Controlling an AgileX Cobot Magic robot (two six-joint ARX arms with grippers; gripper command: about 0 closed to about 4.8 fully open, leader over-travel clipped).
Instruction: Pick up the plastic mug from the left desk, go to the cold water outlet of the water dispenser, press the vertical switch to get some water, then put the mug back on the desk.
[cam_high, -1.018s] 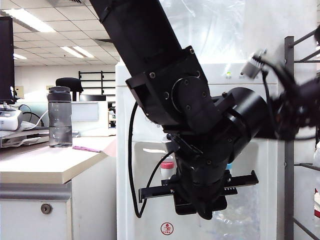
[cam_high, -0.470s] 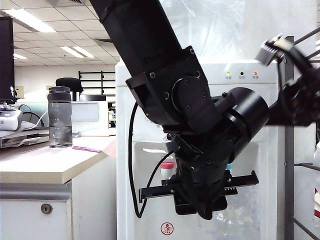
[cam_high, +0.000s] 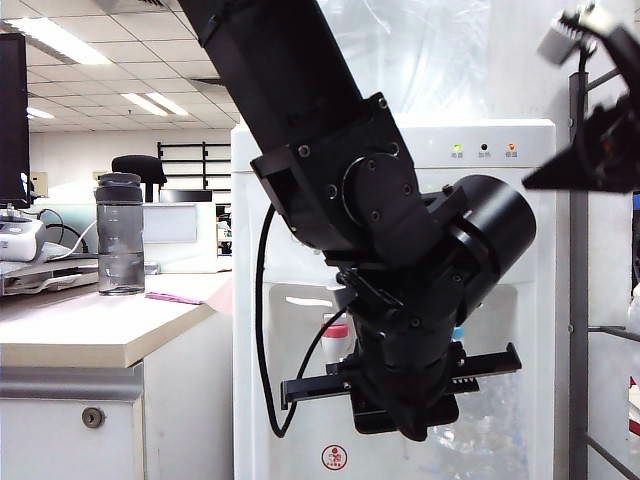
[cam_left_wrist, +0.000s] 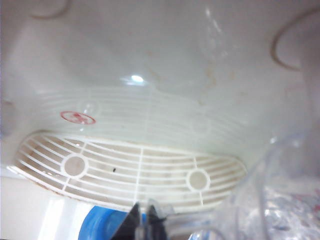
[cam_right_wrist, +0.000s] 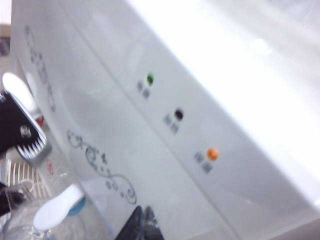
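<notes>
The left gripper (cam_high: 405, 425) was clamped on the plastic mug (cam_left_wrist: 280, 200) inside the water dispenser (cam_high: 520, 200) recess, under the cold water outlet (cam_right_wrist: 75, 206). The right gripper (cam_right_wrist: 143, 222), fingers together, hung before the dispenser's indicator lights (cam_right_wrist: 178, 114).

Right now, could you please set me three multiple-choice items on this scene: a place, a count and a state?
1. Where is the grey bottle? A) on the left desk B) on the floor C) on a chair
2. How many indicator lights does the water dispenser show? A) two B) three C) five
3. How does the left tool, by the drip grille, stand? A) wide open B) shut C) holding the bottle

A: it stands on the desktop. B: green, dark, orange. B: its tips meet; the right tool, up by the lights, is shut too.
</notes>
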